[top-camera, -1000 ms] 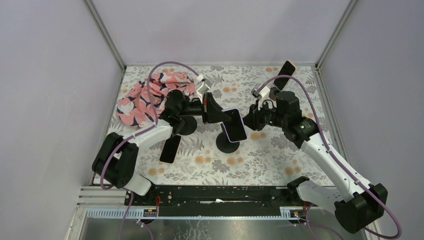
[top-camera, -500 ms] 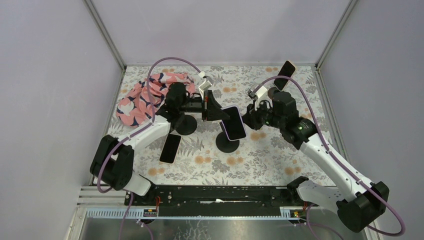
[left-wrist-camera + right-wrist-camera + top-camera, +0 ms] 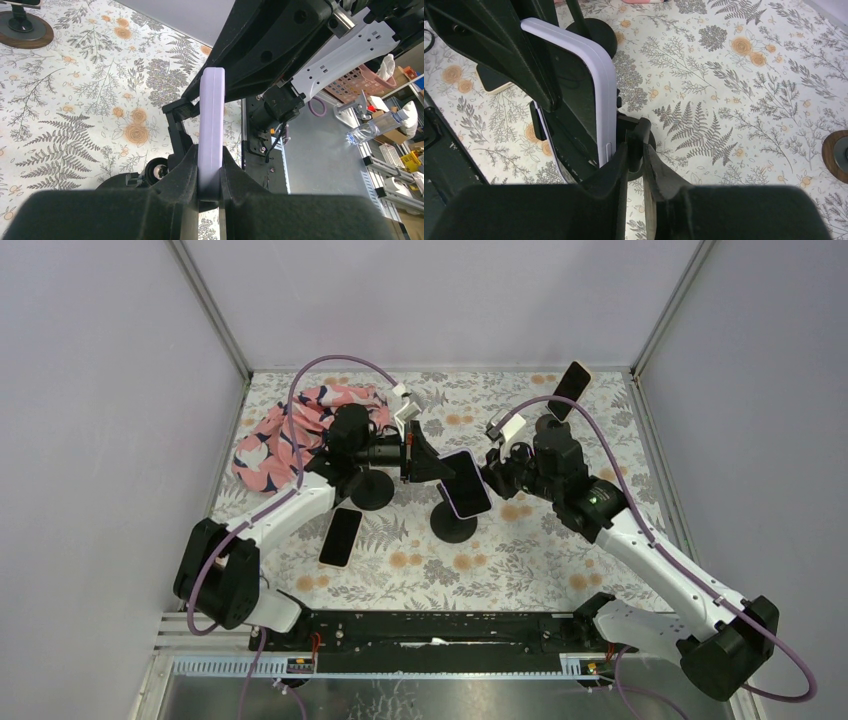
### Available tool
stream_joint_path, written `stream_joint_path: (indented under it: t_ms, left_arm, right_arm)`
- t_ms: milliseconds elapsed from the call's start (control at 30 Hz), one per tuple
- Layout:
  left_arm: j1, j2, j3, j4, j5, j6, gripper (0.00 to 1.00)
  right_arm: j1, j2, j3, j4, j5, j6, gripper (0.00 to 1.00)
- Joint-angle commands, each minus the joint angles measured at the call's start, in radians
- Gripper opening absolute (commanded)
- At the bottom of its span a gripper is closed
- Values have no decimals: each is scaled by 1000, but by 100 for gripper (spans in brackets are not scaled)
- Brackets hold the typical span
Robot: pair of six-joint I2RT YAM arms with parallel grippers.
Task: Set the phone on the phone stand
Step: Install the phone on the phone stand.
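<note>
A lavender phone hangs tilted over the black phone stand in the middle of the mat. My left gripper is shut on the phone's left edge; in the left wrist view the phone stands edge-on between the gripper pads. My right gripper comes in from the right. In the right wrist view the right gripper pinches the stand's black holder just behind the phone. The phone's back lies close against that holder; I cannot tell whether they touch.
A second phone lies flat at the left, beside another black stand base. A third phone rests on a stand at the back right. A pink patterned cloth is bunched at the back left. Walls close in three sides.
My right gripper has stayed by the stand's holder and its jaws have closed. The left gripper has held the phone nearly still.
</note>
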Motion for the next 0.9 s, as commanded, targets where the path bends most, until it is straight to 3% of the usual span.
stream_joint_path:
  t_ms: [0,567,867]
  left_arm:
    - [68,20,-35,-264,-73,48,0]
    - [63,-71,-100,-289,-185,-58,0]
    - [41,-75,-64,-318,-227,-105,0]
  right_arm:
    - [-12,2,18,-52,202,-93,0]
    - [25,19,10,-39,317,-134,0]
    - [57,35,-7,-16,384,-171,0]
